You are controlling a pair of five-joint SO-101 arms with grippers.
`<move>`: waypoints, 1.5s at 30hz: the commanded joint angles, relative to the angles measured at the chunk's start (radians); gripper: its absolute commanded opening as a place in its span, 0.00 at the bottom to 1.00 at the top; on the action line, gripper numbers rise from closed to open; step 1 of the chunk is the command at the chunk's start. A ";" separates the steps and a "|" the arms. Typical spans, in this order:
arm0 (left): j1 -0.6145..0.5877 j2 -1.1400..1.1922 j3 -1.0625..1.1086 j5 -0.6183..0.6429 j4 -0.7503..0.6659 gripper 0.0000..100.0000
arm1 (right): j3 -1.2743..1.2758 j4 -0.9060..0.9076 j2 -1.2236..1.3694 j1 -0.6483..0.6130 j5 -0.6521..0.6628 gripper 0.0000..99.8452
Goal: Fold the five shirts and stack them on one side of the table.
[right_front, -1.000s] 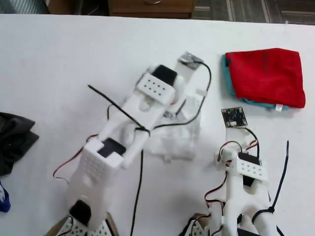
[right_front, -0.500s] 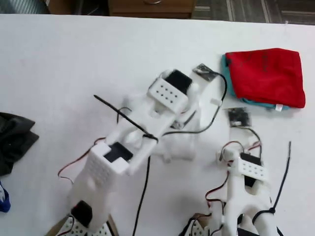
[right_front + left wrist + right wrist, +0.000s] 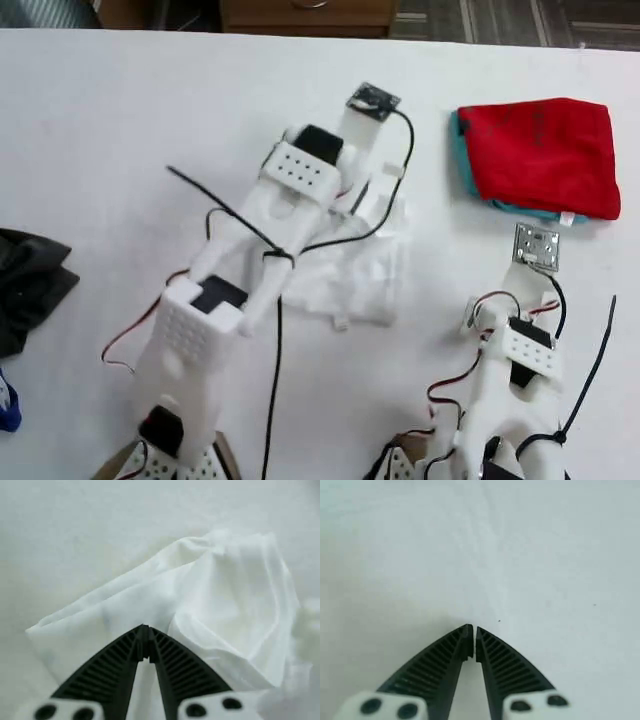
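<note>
Where your stack stands: at the far right of the white table (image 3: 120,120), a folded red cloth shirt (image 3: 540,150) lies on a folded teal shirt (image 3: 462,150), whose edge shows beneath it. I judge this to be the side chosen for the pile, so send finished folds there.
White shirt: a crumpled white cloth shirt (image 3: 360,285) lies mid-table under the left arm, well apart from the stack. It is bunched in loose ridges, not a flat fold.
Left claw: the left gripper (image 3: 145,632) has its tips pressed together right at a ridge of the white shirt. No cloth is caught between them.
Right claw: the right gripper (image 3: 470,632) is closed and holds nothing. It sits over bare table near the stack, probably to leave the left arm room.
Waiting garments: a dark bundled garment (image 3: 30,285) sits at the left edge with a scrap of blue cloth (image 3: 8,405) nearer you. Both are kept across the table from the pile.
Progress: by my reading, two of five are done and the third is in hand.
Next: flatten the white shirt before you fold it, or the ridges will make the stack lumpy.
</note>
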 commanded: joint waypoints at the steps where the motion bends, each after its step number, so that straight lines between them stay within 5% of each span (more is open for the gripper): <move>1: -0.002 -0.009 0.041 0.000 -0.035 0.03 | -0.018 -0.016 -0.027 -0.010 0.008 0.02; 15: 0.146 -0.021 0.062 0.002 0.186 0.03 | -0.018 -0.018 -0.027 -0.013 0.008 0.02; 26: 0.209 -0.021 -0.117 0.002 0.390 0.03 | -0.018 -0.018 -0.027 -0.010 0.008 0.02; 36: 0.123 0.057 -0.157 0.002 0.244 0.03 | -0.018 -0.018 -0.027 -0.012 0.008 0.02; 45: 0.186 0.112 -0.130 0.002 0.316 0.03 | -0.018 -0.018 -0.027 -0.015 0.008 0.02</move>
